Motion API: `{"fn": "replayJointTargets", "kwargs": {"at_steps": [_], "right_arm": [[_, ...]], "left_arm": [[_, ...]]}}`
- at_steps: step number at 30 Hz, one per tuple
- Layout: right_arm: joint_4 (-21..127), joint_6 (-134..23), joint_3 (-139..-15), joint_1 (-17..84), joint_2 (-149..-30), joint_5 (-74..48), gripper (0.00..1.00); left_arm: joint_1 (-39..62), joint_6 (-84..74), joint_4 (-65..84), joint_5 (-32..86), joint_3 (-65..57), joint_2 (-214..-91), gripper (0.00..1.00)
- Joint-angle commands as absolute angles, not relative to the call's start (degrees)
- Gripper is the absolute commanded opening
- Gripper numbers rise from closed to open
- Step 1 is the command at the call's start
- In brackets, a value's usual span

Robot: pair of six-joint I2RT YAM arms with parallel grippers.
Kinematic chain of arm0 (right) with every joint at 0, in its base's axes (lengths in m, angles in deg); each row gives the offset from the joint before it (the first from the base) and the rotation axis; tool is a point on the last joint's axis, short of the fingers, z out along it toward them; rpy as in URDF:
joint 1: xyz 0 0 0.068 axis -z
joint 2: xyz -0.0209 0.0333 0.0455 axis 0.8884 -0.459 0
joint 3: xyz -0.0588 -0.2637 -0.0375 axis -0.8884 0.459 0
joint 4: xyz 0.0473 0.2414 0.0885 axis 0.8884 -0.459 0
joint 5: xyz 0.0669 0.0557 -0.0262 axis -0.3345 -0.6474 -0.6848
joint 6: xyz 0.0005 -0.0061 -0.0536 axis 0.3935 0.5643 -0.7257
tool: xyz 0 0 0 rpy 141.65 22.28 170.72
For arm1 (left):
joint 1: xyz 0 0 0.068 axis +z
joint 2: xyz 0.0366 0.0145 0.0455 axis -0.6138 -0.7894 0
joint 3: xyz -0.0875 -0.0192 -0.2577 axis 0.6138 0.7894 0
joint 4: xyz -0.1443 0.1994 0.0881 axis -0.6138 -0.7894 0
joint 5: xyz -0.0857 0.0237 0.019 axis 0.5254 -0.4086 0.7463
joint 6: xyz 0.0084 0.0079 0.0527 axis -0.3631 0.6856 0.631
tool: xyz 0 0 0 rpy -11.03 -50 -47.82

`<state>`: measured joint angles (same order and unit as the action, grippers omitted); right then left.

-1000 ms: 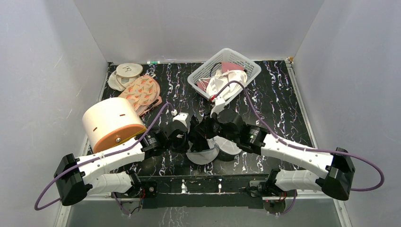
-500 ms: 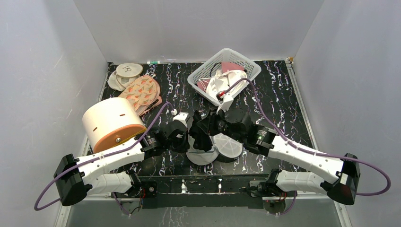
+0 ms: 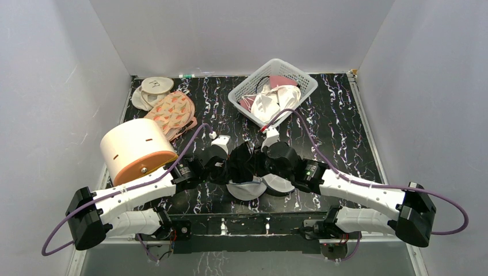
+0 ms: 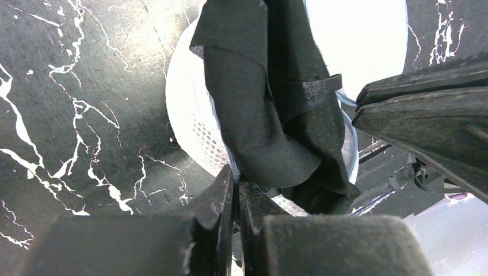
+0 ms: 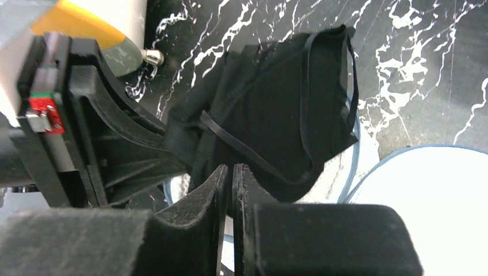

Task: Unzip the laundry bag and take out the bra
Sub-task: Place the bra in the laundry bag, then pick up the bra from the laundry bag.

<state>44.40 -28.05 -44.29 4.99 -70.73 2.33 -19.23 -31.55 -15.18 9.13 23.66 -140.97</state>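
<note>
The laundry bag (image 3: 247, 190) lies open near the table's front, its two white mesh halves side by side. A black strapped garment (image 3: 240, 156) hangs over the open halves. My left gripper (image 3: 226, 168) is shut on the bag's zipper rim (image 4: 232, 168), beside the mesh half (image 4: 187, 115). My right gripper (image 3: 255, 164) is shut and empty by the black garment (image 5: 276, 109), just above the bag, with the other white half (image 5: 426, 190) to its right. No pale mint-green bra shows in any view.
A big cream cylinder with an orange base (image 3: 135, 150) lies at the left. Peach floral pads (image 3: 172, 112) and cream round pads (image 3: 154, 86) sit behind it. A white lattice basket (image 3: 273, 89) with white cloth stands at the back centre-right. Grey walls enclose three sides.
My right gripper lifted back toward the basket, then came down and forward again over the bag. The left gripper has stayed on the bag's rim.
</note>
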Motion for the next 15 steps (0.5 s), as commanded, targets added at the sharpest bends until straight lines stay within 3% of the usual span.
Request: {"fn": "replayJointTargets", "kwargs": {"at_steps": [1,2,5,6,11,15], "right_arm": [[47.9,-28.8,-45.4,5.0,-69.3,3.0,0.06],[46.7,-28.7,-46.0,5.1,-69.1,3.6,0.09],[46.4,-31.1,-46.1,5.1,-69.2,-0.1,0.33],[46.7,-32.1,-45.8,5.1,-69.8,-2.4,0.36],[49.0,-32.9,-46.2,4.9,-73.9,-8.6,0.45],[49.9,-30.8,-44.9,4.9,-75.0,-3.3,0.46]], "left_arm": [[-19.1,-31.9,-16.4,7.5,23.0,-140.0,0.0],[-19.1,-32.2,-16.6,7.4,22.9,-139.6,0.0],[-19.1,-31.5,-15.2,8.5,23.0,-139.4,0.0],[-19.2,-31.4,-15.1,8.5,23.1,-139.7,0.0],[-19.2,-31.7,-15.5,10.3,22.8,-141.4,0.0],[-19.1,-30.8,-16.0,8.9,22.5,-141.3,0.0]]}}
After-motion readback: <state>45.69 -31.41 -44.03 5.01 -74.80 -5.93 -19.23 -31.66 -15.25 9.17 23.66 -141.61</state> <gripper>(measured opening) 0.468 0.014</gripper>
